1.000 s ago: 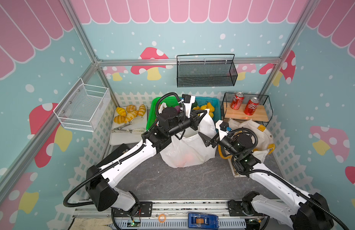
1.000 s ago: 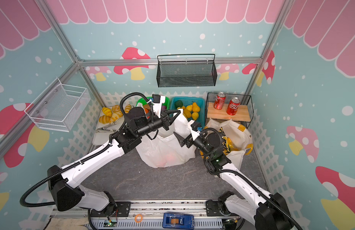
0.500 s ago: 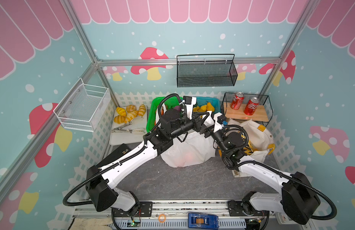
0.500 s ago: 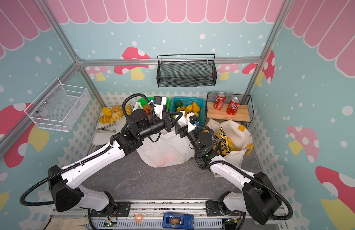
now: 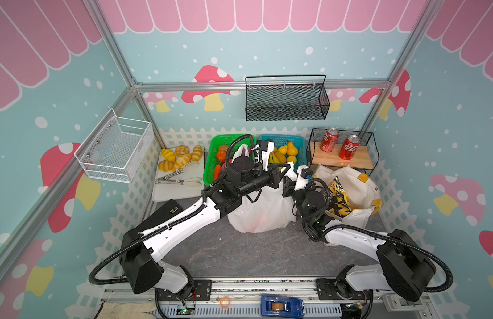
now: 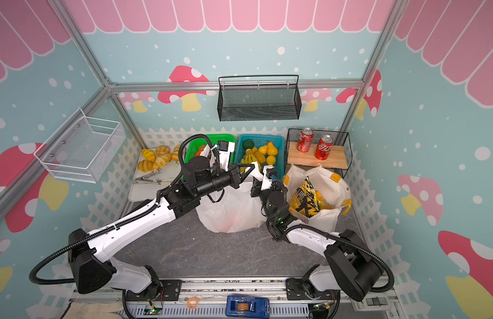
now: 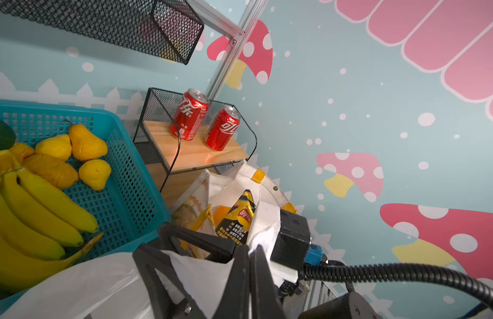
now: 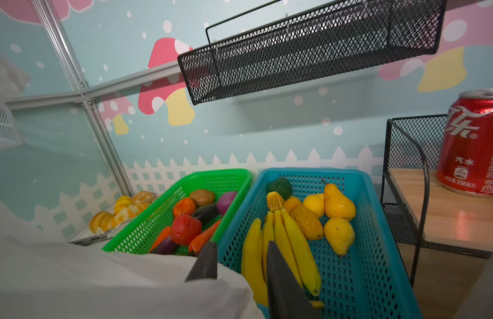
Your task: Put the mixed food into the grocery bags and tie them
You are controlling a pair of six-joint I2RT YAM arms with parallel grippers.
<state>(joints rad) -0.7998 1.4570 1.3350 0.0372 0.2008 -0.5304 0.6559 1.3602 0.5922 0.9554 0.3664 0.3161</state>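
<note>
While pinching handle (image 7: 203,276) of white plastic bag (image 5: 261,212) in pressed-together left hand (image 7: 250,254), close half-spread right hand (image 8: 241,248) squarely on same bag alongside, then draw taut for knotting.

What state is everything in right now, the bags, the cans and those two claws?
white plastic bag: standing, untied, something reddish inside.
cloth tote: open, untied, snack packets inside.
soda cans: upright on the shelf.
left gripper: shut on the white plastic bag's top.
right gripper: jaws slightly apart at the bag's film; grip unclear.
</note>
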